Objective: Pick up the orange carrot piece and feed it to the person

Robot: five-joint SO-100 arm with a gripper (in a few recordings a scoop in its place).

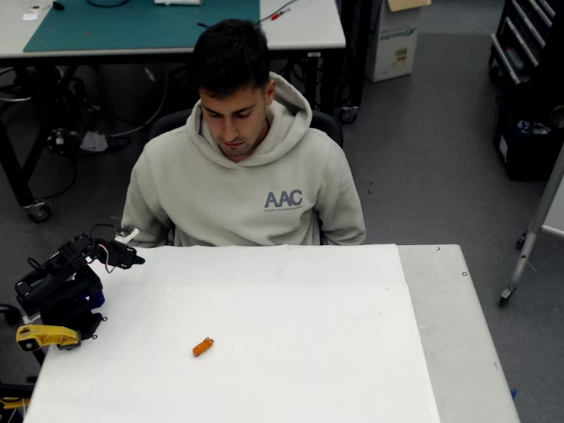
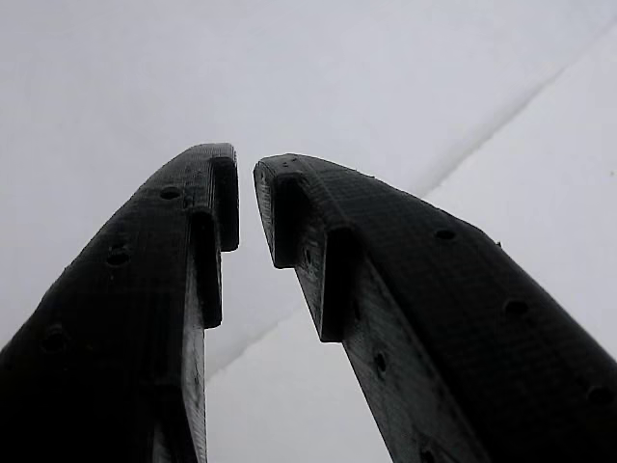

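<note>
So the orange carrot piece (image 1: 203, 347) is just lying on the white counter (image 1: 291, 335), lower left of center in the overhead view, nothing touching it. The black arm sits folded at the left edge of the frame, well apart from the carrot, with a yellow part (image 1: 46, 336) at its base. The wrist view shows the claw (image 2: 247, 198) with only a narrow gap between its tips, holding nothing. The person (image 1: 242, 167) sits behind the counter's far edge, top center, looking down.
</note>
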